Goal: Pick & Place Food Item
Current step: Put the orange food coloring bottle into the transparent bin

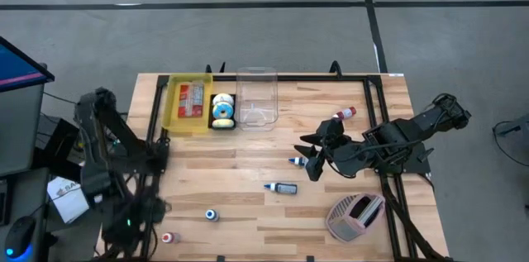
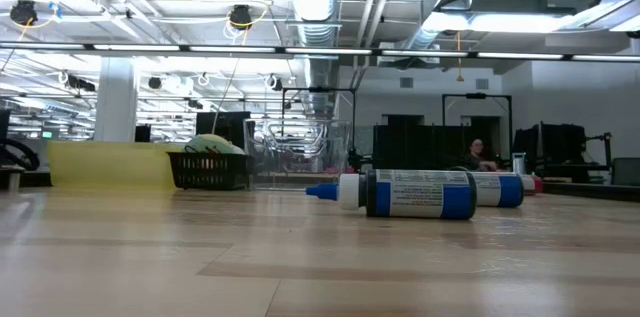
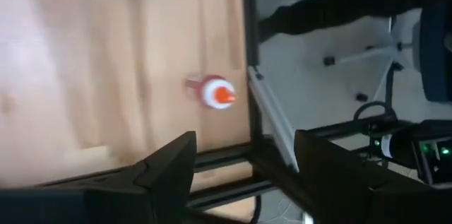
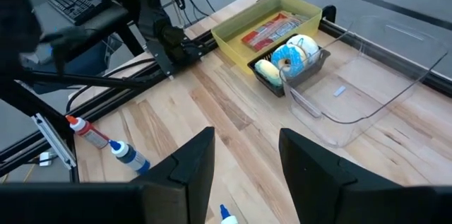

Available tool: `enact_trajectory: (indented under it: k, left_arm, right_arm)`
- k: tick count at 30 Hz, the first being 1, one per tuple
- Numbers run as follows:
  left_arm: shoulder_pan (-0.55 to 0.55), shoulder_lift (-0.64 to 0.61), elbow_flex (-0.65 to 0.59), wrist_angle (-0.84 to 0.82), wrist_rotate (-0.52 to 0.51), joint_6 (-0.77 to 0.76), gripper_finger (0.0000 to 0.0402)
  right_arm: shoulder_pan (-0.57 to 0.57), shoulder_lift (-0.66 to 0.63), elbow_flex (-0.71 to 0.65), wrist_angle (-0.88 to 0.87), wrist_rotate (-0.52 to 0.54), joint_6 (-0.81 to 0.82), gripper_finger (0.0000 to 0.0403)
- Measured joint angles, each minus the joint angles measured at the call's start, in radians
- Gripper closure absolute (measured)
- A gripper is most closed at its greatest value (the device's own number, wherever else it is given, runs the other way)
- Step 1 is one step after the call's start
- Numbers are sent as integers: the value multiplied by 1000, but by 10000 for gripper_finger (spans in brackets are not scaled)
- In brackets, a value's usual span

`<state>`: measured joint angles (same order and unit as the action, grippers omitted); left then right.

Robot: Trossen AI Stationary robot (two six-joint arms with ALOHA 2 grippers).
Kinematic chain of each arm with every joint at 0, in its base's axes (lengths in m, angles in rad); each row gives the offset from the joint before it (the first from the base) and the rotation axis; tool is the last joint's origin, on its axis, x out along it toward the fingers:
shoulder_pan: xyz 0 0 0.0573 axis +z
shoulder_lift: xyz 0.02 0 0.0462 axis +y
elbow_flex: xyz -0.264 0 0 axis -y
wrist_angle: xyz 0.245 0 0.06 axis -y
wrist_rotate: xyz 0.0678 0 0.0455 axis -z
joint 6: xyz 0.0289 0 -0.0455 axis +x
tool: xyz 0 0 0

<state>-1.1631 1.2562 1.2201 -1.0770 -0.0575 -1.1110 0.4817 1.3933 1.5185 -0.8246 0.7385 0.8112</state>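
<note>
Your left end effector [image 3: 240, 174] hangs over the desk's [image 1: 248, 204] near-left corner, straddling the black frame rail at the edge; its jaws stand apart, holding nothing. Just ahead of it a red-capped bottle [image 3: 212, 92] stands by the edge.

Your right end effector [image 1: 312, 159] waits raised over the desk's right-centre, jaws apart and empty, with bare wood between it and the containers.

The food sits well away from both, at the far edge: red packets in the yellow bin [image 1: 189, 105], round blue-and-white items in the black basket [image 1: 222, 111], just beside the clear bin [image 1: 257, 97].
</note>
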Motion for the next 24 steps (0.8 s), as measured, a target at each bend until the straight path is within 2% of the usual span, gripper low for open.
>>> enact_trajectory:
  k: [4, 11, 17, 24]
  left_arm:
    - [-30, 100, 0, 115, 5, 3, 164]
    - [-23, 213, 0, 137, 4, -54, 164]
    - [-13, 254, 0, 132, -1, -81, 164]
    - [-8, 258, -11, 67, -75, -153, 164]
  right_arm:
    - [10, 0, 0, 2, 20, 1, 251]
    - [10, 0, 0, 2, 20, 9, 251]
    - [16, 0, 0, 2, 22, 20, 251]
    - [22, 0, 0, 3, 22, 27, 251]
